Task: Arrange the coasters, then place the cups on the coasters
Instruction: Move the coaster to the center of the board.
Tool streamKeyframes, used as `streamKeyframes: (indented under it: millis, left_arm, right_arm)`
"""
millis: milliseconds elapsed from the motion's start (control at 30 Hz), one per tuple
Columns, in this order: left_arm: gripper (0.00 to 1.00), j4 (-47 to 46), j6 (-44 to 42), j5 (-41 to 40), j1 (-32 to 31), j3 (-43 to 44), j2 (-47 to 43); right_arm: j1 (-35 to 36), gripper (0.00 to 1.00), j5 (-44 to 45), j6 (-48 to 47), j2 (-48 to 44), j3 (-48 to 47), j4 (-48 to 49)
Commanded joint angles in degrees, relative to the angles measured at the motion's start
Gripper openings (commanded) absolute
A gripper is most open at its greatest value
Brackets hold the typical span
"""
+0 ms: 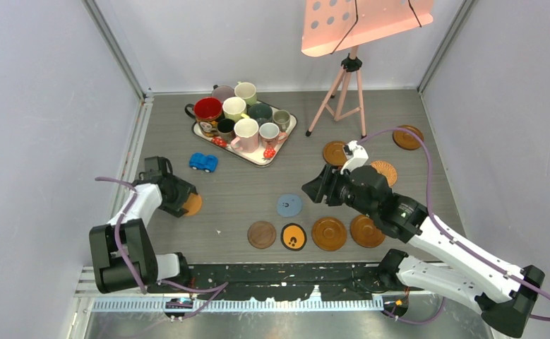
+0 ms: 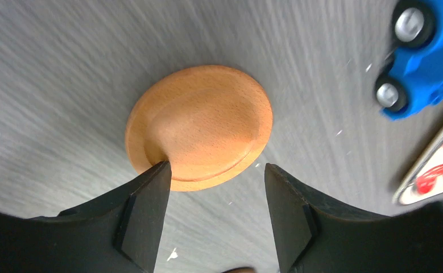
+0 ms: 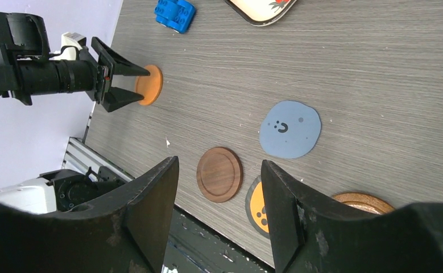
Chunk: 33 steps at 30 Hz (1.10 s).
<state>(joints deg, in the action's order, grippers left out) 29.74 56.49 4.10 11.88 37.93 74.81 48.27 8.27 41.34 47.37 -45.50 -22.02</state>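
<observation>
Top view: your left pincer (image 1: 187,201) sits low at the orange coaster (image 1: 193,205) on the desk's (image 1: 250,187) left side. The cups (image 1: 238,113) crowd the tray (image 1: 258,160).
Left wrist: jaws parted, one fingertip overlapping that coaster's rim.
Right wrist: your right pincer (image 3: 219,162) is open and empty, above the dark wood coaster (image 3: 219,173) and the blue coaster (image 3: 290,128).

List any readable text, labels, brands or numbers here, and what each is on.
No readable words, brands or numbers in any view.
Blue coaster: dark dots and a curl, a printed figure, not lettering.
Black coaster with orange centre: similar dots and curl, too small to read.
Tray: strawberry print only.
</observation>
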Motion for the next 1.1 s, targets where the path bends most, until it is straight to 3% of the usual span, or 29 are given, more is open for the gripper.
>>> streamKeyframes:
  millis: [0,333,467,700,1067]
  left_arm:
    - [0.64,6.8,-3.2,-2.9,-4.9,-2.0,-4.9]
    - [0.64,5.0,-4.0,-2.1,-15.2,-3.6,-12.7]
    - [0.64,8.5,-6.2,-8.6,-15.1,-1.7,-15.6]
    - [0.63,14.7,-9.0,-17.0,-13.6,1.9,-12.1]
    - [0.57,11.8,-10.0,-14.3,-8.8,0.5,-8.0]
  right_arm:
    - [0.3,0.62,1.3,0.8,-2.5,1.7,-0.4]
    - [0.3,0.62,1.2,2.0,-5.8,4.9,-0.5]
    - [0.3,0.62,1.5,1.9,-6.8,5.0,-0.9]
    - [0.3,0.62,2.1,1.4,-8.3,5.6,-1.6]
    - [0.3,0.63,2.6,-0.2,-7.6,5.8,-1.5]
